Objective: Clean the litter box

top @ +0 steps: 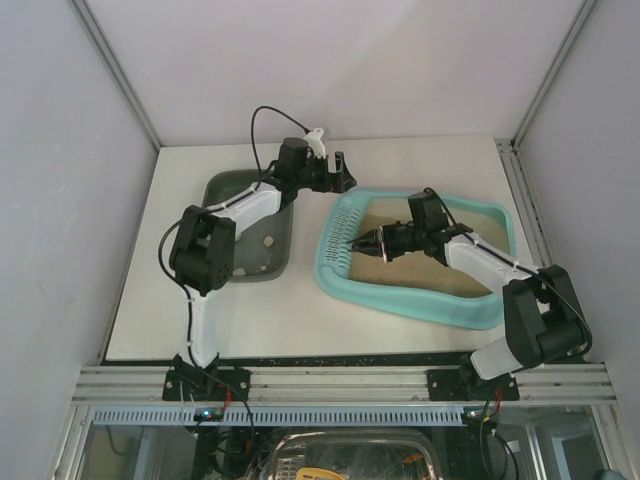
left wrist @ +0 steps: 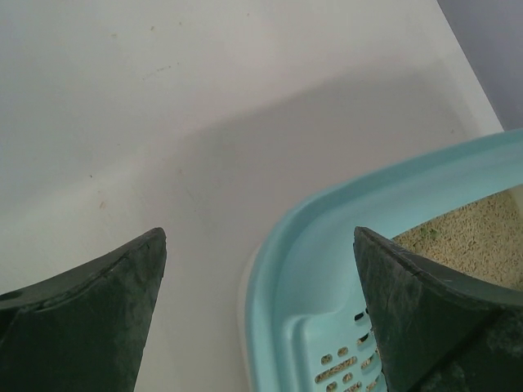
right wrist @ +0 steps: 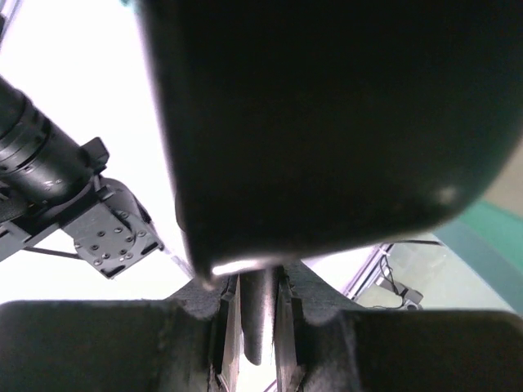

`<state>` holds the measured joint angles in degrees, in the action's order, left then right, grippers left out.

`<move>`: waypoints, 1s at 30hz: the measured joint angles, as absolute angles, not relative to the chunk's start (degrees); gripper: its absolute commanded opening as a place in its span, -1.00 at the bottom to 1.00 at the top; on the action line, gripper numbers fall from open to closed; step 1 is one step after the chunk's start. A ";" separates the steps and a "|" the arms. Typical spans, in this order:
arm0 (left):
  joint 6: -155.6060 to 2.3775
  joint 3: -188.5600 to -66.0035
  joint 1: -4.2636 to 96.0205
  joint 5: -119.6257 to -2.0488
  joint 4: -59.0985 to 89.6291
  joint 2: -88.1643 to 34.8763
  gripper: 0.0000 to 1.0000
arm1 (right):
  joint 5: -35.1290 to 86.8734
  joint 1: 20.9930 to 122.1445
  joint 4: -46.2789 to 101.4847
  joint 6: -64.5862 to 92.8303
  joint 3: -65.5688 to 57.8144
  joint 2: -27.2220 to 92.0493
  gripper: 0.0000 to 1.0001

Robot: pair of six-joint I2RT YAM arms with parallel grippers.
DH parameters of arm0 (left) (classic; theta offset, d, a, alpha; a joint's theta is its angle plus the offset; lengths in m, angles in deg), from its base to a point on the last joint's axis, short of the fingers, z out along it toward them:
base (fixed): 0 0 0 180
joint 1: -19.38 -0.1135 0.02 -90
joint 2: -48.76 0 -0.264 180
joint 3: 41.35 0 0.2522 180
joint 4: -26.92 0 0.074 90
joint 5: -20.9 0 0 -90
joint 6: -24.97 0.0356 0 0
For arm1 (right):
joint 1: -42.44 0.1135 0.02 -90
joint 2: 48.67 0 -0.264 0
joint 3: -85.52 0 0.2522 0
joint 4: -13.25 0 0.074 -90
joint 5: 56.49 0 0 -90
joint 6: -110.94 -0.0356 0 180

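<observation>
The turquoise litter box (top: 420,305) lies right of centre, with tan litter (top: 440,277) inside and a slotted grille (top: 338,255) at its left end. My right gripper (top: 374,242) hovers over the grille end, shut on the handle of a dark scoop (top: 355,243). In the right wrist view the scoop (right wrist: 327,122) fills the top and its handle sits clamped between my fingers (right wrist: 260,327). My left gripper (top: 343,174) is open and empty above the box's far left corner. In the left wrist view the box rim (left wrist: 310,269) lies between its open fingers (left wrist: 260,237).
A smaller dark grey-green tray (top: 262,265) lies left of the litter box under my left arm, with a few small pale lumps (top: 267,240) in it. White walls enclose the table on three sides. A metal rail runs along the near edge.
</observation>
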<state>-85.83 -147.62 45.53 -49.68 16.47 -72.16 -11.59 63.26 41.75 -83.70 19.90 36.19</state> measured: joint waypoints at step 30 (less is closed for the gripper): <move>-81.70 -142.44 44.98 -49.94 16.43 -66.13 0.99 | -11.57 64.16 -15.45 -97.58 41.76 46.95 -1.00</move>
